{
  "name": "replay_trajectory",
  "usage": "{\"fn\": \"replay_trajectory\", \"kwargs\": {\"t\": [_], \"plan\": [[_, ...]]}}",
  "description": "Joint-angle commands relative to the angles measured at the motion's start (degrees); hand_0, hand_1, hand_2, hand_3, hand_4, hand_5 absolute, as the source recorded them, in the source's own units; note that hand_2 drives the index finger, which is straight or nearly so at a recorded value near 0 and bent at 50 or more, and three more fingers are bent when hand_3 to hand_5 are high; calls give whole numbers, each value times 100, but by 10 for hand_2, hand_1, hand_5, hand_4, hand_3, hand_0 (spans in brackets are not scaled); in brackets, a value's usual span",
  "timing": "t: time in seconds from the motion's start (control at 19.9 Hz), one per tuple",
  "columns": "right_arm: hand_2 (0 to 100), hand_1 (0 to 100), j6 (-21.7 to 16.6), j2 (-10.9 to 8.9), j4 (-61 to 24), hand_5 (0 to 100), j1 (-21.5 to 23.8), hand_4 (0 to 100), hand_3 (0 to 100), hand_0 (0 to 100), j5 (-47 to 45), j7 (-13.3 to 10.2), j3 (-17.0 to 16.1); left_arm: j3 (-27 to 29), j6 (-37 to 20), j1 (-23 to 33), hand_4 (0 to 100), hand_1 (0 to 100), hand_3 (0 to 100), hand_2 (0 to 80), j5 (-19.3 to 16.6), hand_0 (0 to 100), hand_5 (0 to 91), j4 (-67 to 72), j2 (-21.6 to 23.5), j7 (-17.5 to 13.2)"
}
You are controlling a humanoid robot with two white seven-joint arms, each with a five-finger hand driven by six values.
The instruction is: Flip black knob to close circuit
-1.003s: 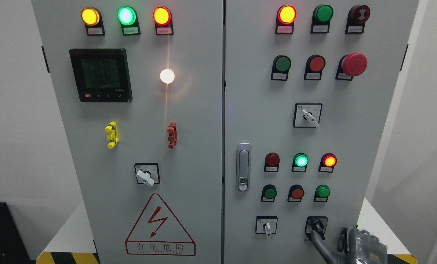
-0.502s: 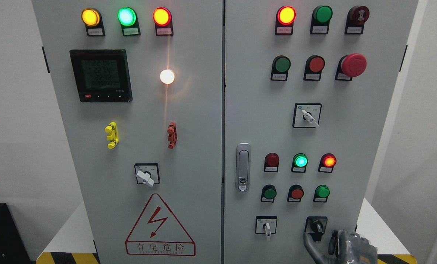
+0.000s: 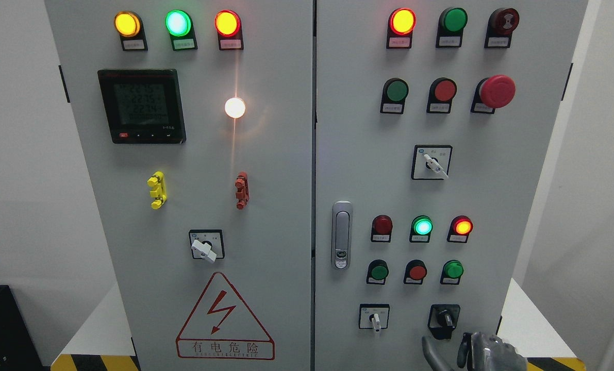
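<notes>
Fingers (image 3: 430, 350) of the right hand (image 3: 479, 354), loosely spread and holding nothing, are dropping away from the black rotary knob (image 3: 444, 319), now uncovered at their eleven o'clock; the flip looks done.

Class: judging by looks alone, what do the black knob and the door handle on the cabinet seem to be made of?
Black knob: probably moulded plastic, uniformly dark with a dull sheen. Door handle: likely metal or chromed plastic, silvery with bright reflections; the picture cannot settle which.
</notes>
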Motion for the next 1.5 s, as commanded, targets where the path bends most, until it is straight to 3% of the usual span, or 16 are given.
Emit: {"fn": "replay_trajectory", "kwargs": {"t": [0.0,0.15,0.35,0.6,0.7,0.9,1.0,1.1,1.25,1.45], "plan": [[812,66,-2,89,-863,922,602,915,1000,0,-451,23,218,-7,-5,0,0,556,0,0,0,120,0,7,0,-5],[750,76,-29,256,-1145,859,980,886,987,0,-846,-12,280,2,-5,0,0,556,0,0,0,120,0,-2,0,-5],[657,82,-195,248,-1347,761,1270,817,884,0,-1987,-433,306,-7,-5,0,0,556,0,0,0,120,0,-2,0,-5],[573,100,-968,230,-1391,647,1666,730,803,0,-3272,-846,289,-7,-5,0,0,556,0,0,0,120,0,7,0,-5],[536,104,-1135,230,-1470,626,1859,712,777,0,-3571,-873,288,-7,-5,0,0,556,0,0,0,120,0,-2,0,-5],[376,115,-1416,230,-1637,508,2272,541,536,0,-4545,-891,350,2,-5,0,0,556,0,0,0,120,0,-2,0,-5],[298,97,-1662,230,-1638,425,2352,460,451,0,-5081,-760,341,-7,-5,0,0,556,0,0,0,120,0,-2,0,-5],[208,49,-1856,230,-1620,302,2396,340,341,0,-5548,-453,341,2,-5,0,0,556,0,0,0,120,0,-2,0,-5],[58,4,-2076,222,-1585,77,2492,117,163,0,-6049,-162,297,-7,-5,0,0,556,0,0,9,120,0,-2,0,-5],[0,0,-2427,222,-1576,0,2616,0,37,0,-6420,198,297,-7,-5,0,0,556,0,0,0,120,0,-2,0,-5]]}}
